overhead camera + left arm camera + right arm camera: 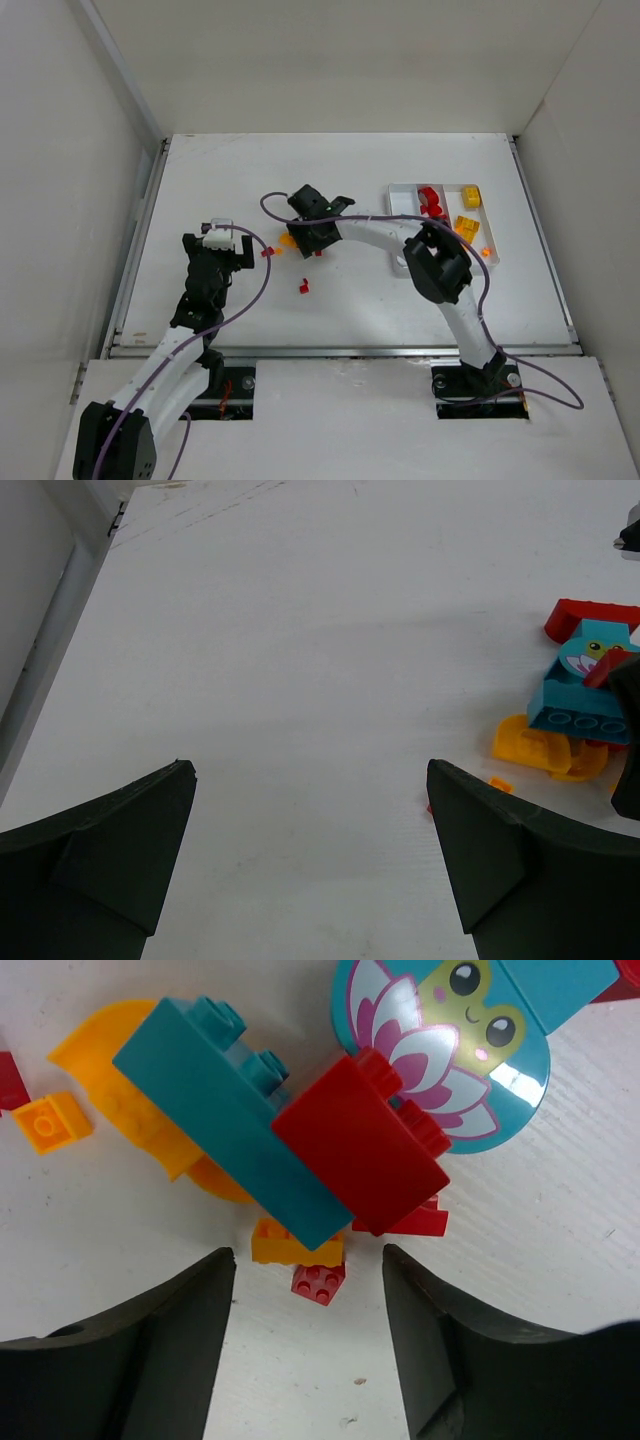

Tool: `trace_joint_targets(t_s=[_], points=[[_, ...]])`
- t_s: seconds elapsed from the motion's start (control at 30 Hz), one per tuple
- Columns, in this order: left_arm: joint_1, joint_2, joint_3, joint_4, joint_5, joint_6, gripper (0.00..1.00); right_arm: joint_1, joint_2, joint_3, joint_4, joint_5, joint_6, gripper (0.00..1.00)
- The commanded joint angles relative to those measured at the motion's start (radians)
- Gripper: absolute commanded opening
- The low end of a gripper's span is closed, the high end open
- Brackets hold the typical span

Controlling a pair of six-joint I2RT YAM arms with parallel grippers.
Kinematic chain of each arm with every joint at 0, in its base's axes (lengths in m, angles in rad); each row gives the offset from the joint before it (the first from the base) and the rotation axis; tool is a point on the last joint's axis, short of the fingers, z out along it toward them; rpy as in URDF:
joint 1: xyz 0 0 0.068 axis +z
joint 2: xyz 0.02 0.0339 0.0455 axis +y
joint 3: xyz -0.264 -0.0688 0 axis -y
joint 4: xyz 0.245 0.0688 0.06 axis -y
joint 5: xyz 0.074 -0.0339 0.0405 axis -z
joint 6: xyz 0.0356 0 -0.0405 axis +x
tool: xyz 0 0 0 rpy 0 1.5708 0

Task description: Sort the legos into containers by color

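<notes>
At mid-tabletop [400,300], at the right claw [307,1270]: one mixed cluster of legos, unsorted. Contents, per the right wrist view: long teal brick [225,1110] lying over an orange curved piece [120,1080]; red brick [360,1145] against the teal brick's end and overlapping a round teal piece printed with a frog [450,1040]; small orange brick [283,1245] and small red brick [318,1282], touching one another, nearest the claw's tips. Right claw: jaws parted, nothing between them, down at table level with those two small bricks right at its tips. Left claw [310,775]: spread wide, empty, over bare tabletop, cluster off to its right. Destination: white tray [398,205] at far right, well apart from the cluster, with red and yellow pieces lying in its compartments. Handling note, as judgement: the step in hand appears to be picking one piece from the pile. The small red brick looks the best candidate, but it touches the orange one. Centre the jaws on the red alone, close across its flat sides, lift slowly. A grip taking both colours, or one nudging the larger bricks beside them, would spoil the sort. Stray red piece [303,288] lies apart, nearer the arms' bases; likely an easier pick.
</notes>
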Motion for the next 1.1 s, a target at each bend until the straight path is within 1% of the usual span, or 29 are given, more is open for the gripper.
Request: trace_joint_targets(t_s=[0.0,0.1,0.17,0.37,0.4,0.47,0.5,0.53,0.6,0.67,0.7,0.73,0.8,0.83,0.87,0.9,0.93,0.97,1.03,1.07], points=[[0.006,-0.015,-0.008,0.048,0.006,-0.005,1.00,0.007,0.001,0.051,0.027,0.021,0.033,0.65],[0.006,-0.015,-0.008,0.048,0.006,-0.005,1.00,0.007,0.026,0.051,0.028,0.011,0.033,0.53],[0.006,-0.015,-0.008,0.048,0.006,-0.005,1.00,0.007,0.049,0.051,0.028,0.011,0.033,0.49],[0.006,-0.015,-0.008,0.039,0.006,-0.005,1.00,0.007,0.049,0.051,0.028,0.022,0.033,0.39],[0.006,-0.015,-0.008,0.039,0.006,-0.005,1.00,0.007,0.040,0.051,0.037,0.022,0.033,0.31],[0.006,-0.015,-0.008,0.039,0.015,-0.005,1.00,0.007,0.040,0.051,0.037,0.022,0.033,0.25],[0.006,-0.015,-0.008,0.039,0.015,-0.005,1.00,0.007,0.020,0.051,0.037,0.031,0.033,0.18],[0.006,-0.015,-0.008,0.039,0.015,-0.005,1.00,0.007,0.006,0.051,0.037,0.031,0.033,0.15],[0.006,-0.015,-0.008,0.039,0.015,-0.005,1.00,0.007,-0.040,0.033,0.037,0.059,0.033,0.14],[0.006,-0.015,-0.008,0.039,0.015,-0.005,1.00,0.007,-0.153,-0.034,0.067,0.085,0.059,0.14],[0.006,-0.015,-0.008,0.039,0.015,-0.005,1.00,-0.015,-0.199,-0.068,0.105,0.094,0.074,0.13],[0.006,-0.015,-0.008,0.039,0.015,-0.005,1.00,-0.031,-0.294,-0.144,0.122,0.094,0.091,0.13],[0.006,-0.015,-0.008,0.039,0.015,-0.005,1.00,-0.077,-0.388,-0.229,0.146,0.106,0.154,0.13],[0.006,-0.015,0.001,0.039,0.015,-0.005,1.00,-0.139,-0.434,-0.314,0.156,0.119,0.176,0.12],[0.006,-0.015,0.001,0.039,0.015,-0.005,1.00,-0.175,-0.524,-0.359,0.156,0.131,0.211,0.12],[0.006,-0.015,0.001,0.039,0.015,-0.005,1.00,-0.215,-0.567,-0.402,0.156,0.142,0.225,0.12],[0.006,-0.015,0.001,0.039,0.015,0.005,1.00,-0.303,-0.609,-0.447,0.156,0.151,0.234,0.12],[0.006,-0.015,0.001,0.039,0.015,0.005,1.00,-0.351,-0.679,-0.528,0.156,0.160,0.234,0.10],[0.006,-0.015,0.001,0.039,0.024,0.005,1.00,-0.449,-0.730,-0.596,0.156,0.160,0.234,0.09],[0.006,-0.015,0.001,0.039,0.024,0.005,1.00,-0.541,-0.747,-0.623,0.147,0.171,0.234,0.09]])
